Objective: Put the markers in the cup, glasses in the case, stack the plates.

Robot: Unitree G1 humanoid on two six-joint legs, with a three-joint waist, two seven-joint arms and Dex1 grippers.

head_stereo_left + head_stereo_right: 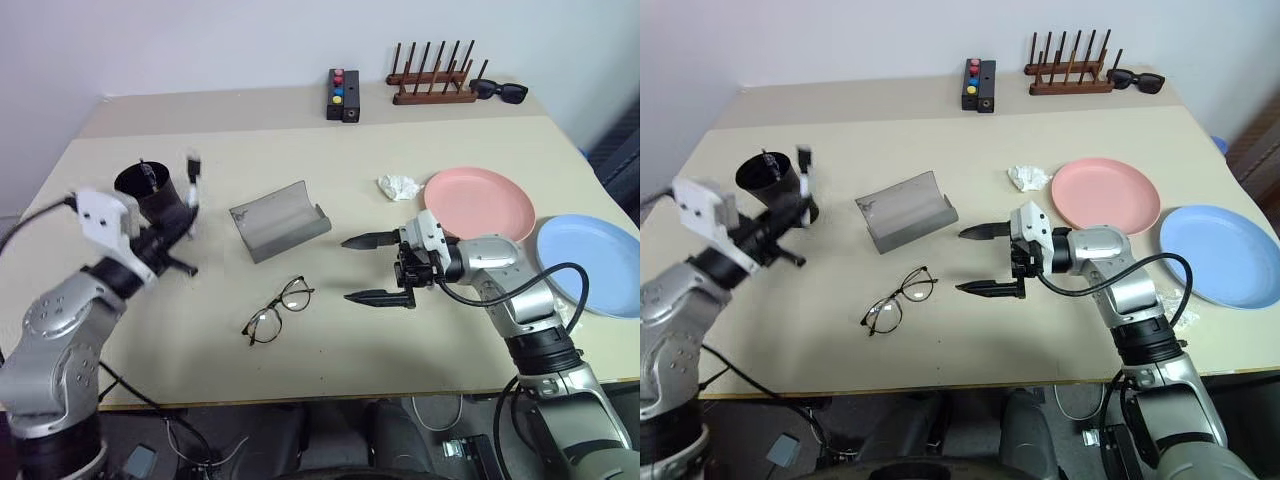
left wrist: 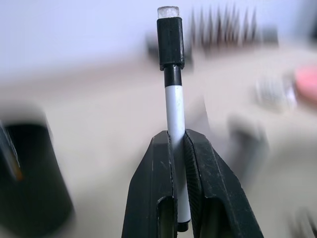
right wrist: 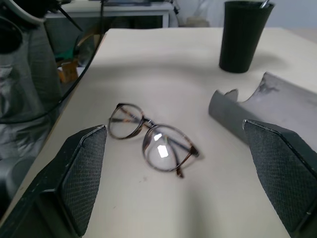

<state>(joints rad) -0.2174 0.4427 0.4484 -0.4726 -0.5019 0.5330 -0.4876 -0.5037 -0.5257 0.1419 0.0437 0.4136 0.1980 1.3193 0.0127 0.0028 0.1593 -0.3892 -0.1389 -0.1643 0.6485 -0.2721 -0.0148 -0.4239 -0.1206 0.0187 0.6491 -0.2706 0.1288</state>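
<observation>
A slim white marker (image 2: 174, 111) with a black cap stands upright, pinched between the two ribbed black fingers of the left end effector (image 2: 177, 191), raised beside the rim of the tall, tapered black cup (image 1: 150, 190). A second marker pokes from that cup. On the matte beige bench (image 1: 330, 350) the grey case (image 1: 279, 220) lies open, its curved shell smooth; the round wire-frame glasses (image 1: 277, 311) rest just in front. The right end effector (image 1: 378, 269) is spread wide, grasping nothing, near the glasses. Two shallow plates, salmon pink (image 1: 480, 203) and light blue (image 1: 590, 263), sit side by side.
</observation>
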